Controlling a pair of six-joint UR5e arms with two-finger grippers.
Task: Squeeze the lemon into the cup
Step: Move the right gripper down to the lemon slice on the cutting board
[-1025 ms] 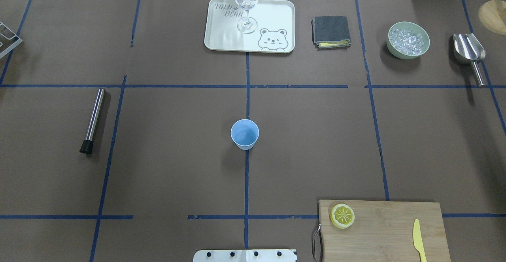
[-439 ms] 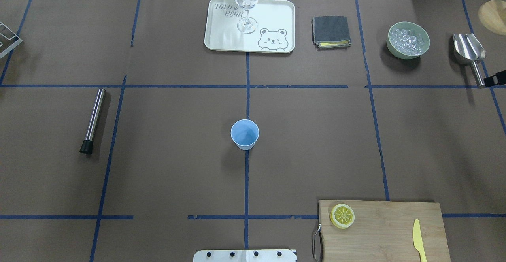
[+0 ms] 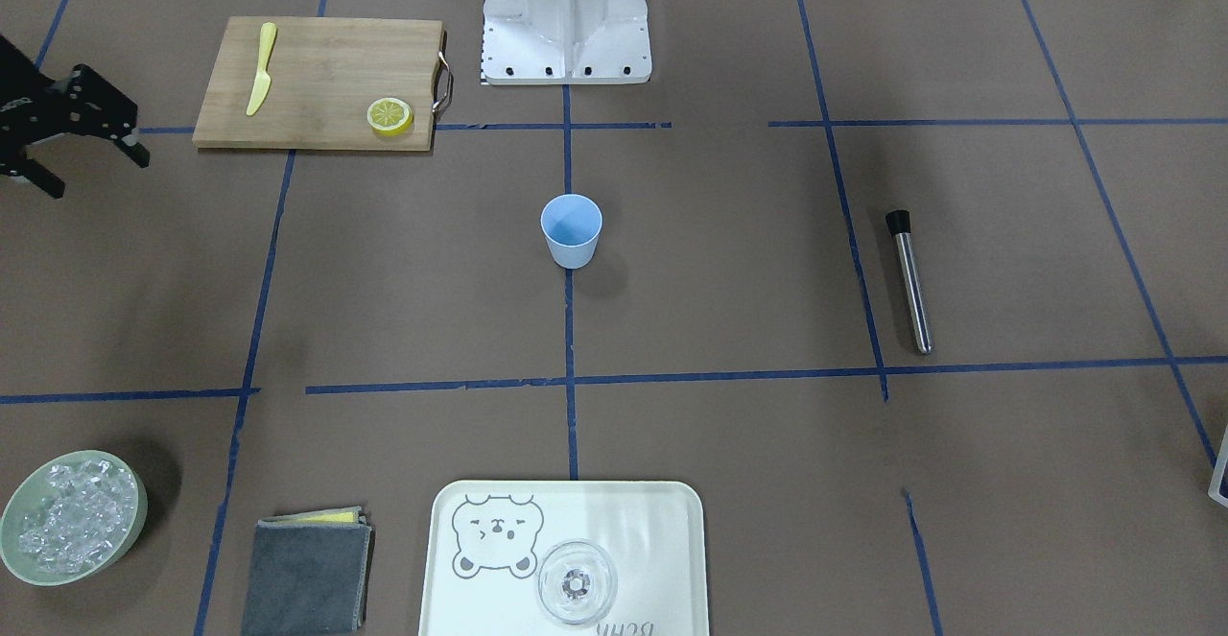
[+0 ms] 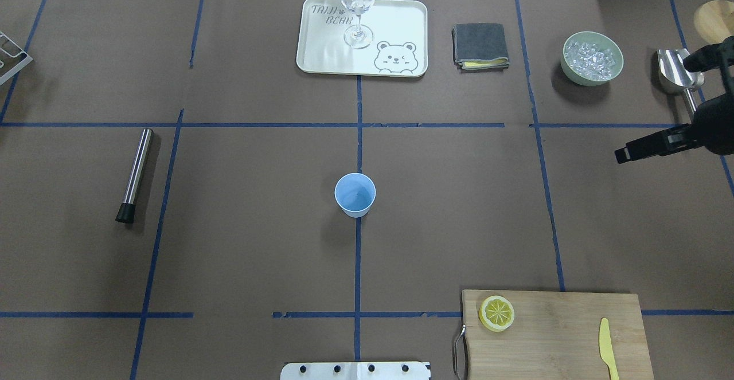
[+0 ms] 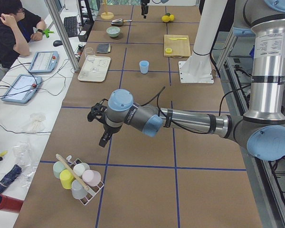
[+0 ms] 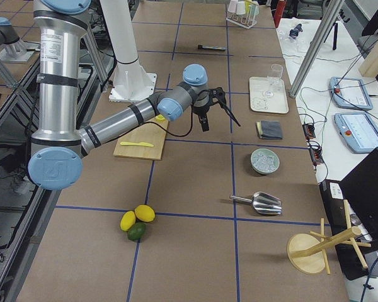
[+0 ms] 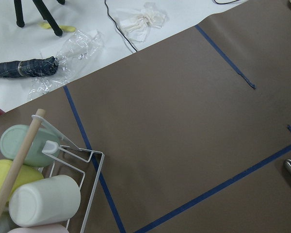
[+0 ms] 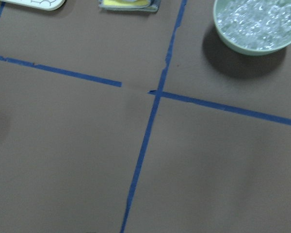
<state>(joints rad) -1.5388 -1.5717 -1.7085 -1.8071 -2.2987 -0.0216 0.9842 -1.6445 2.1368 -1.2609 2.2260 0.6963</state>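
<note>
The brown-papered worktop point(image 4: 241, 242), gridded with blue tape, carries a wooden cutting board point(image 4: 562, 334) at five o'clock from its centre in the overhead view. The right pincer point(image 3: 96, 174) hovers at about three o'clock from centre, well apart from the task's things, its fingers spread. The left pincer point(image 5: 97, 129) shows only in a side view, its fingers spread. The light-blue tapered cup point(image 4: 355, 195) stands upright at dead centre, mouth up. The lemon point(image 4: 496, 313), a thin round slice with a yellow rind and its pale segmented face up, lies flat at the board's ten o'clock corner.
</note>
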